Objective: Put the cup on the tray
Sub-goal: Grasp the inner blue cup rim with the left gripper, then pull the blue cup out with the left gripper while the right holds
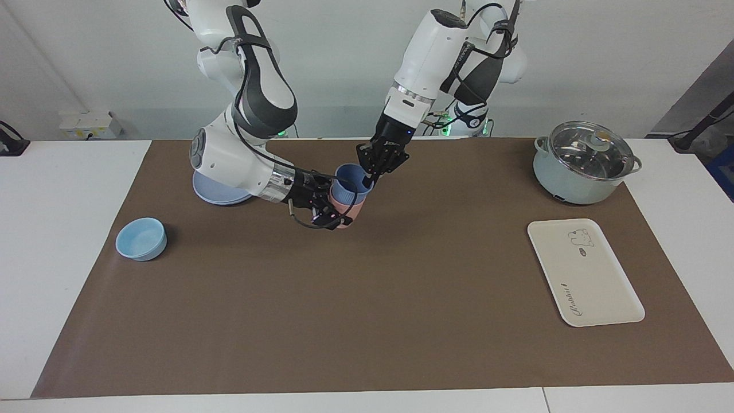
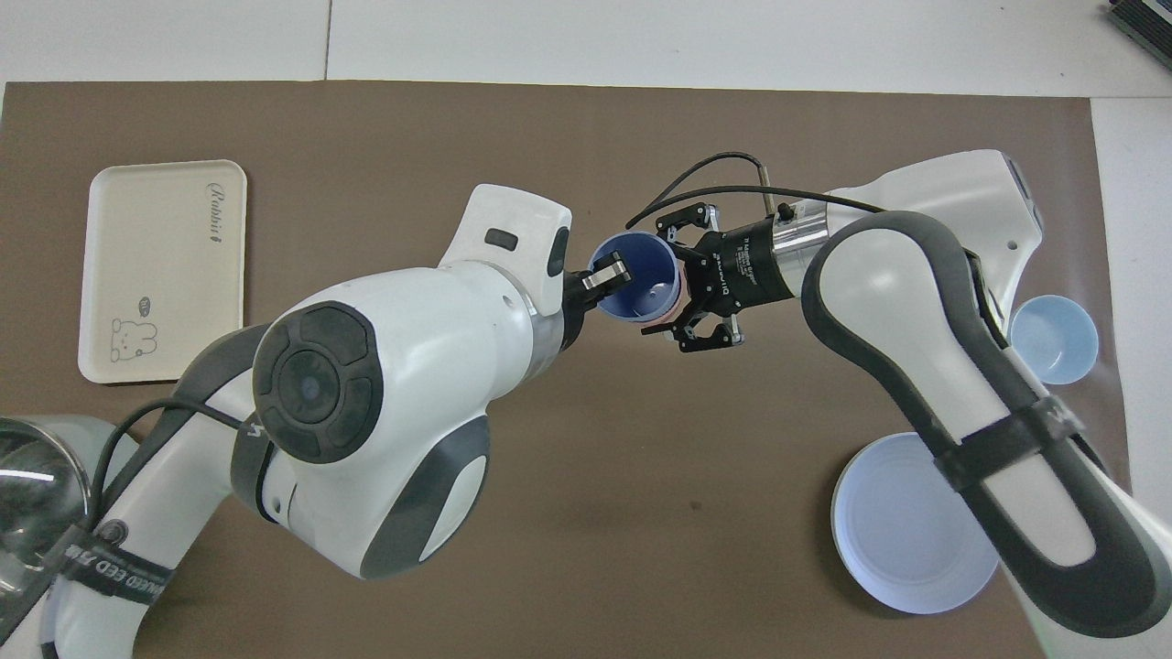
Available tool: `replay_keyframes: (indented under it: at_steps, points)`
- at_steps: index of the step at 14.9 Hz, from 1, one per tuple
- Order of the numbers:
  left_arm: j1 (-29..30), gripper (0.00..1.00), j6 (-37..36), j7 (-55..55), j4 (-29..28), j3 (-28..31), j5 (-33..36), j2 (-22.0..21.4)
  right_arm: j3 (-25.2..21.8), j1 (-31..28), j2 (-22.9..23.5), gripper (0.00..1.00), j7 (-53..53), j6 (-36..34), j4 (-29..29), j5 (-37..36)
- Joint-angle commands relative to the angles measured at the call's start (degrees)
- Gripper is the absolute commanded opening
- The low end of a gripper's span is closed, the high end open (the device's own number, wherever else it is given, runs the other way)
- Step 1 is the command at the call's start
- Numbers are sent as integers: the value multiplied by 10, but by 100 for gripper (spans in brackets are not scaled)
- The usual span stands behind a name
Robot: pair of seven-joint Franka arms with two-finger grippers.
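Note:
The periwinkle-blue cup (image 1: 346, 176) (image 2: 641, 286) sits nested inside a salmon-pink tumbler (image 1: 351, 210) over the brown mat, about midway between the two arms. My left gripper (image 1: 367, 180) (image 2: 608, 275) comes down from above and is shut on the cup's rim, one finger inside it. My right gripper (image 1: 337, 207) (image 2: 676, 304) comes in from the side and is shut around the pink tumbler. The cream-white tray (image 1: 585, 275) (image 2: 165, 265) with the bear drawing lies flat and bare toward the left arm's end of the table, well away from both grippers.
A squat light-blue bowl (image 1: 141, 238) (image 2: 1053, 339) and a round blue plate (image 1: 221, 194) (image 2: 906, 526) lie toward the right arm's end. A pale pot with a glass lid (image 1: 582, 163) (image 2: 27, 494) stands nearer to the robots than the tray.

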Motion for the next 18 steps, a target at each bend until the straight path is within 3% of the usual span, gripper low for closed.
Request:
replay_keyframes:
  at_steps: [1,6,10,14,18]
  points:
    - [-4,0,-63,-24,65,11,14,7,5,-5,-12,0,3,-4,-8,14]
    - [34,0,-217,-14,143,19,46,-17,3,-25,-10,0,2,-7,-6,30]
    - [105,0,-281,71,140,18,54,-43,3,-95,3,0,-2,-44,-10,39]
    - [232,0,-260,215,71,17,46,-73,2,-160,31,0,-28,-61,-13,43]
    - [363,0,-178,394,-61,18,21,-110,3,-232,84,0,-116,-89,-3,42]
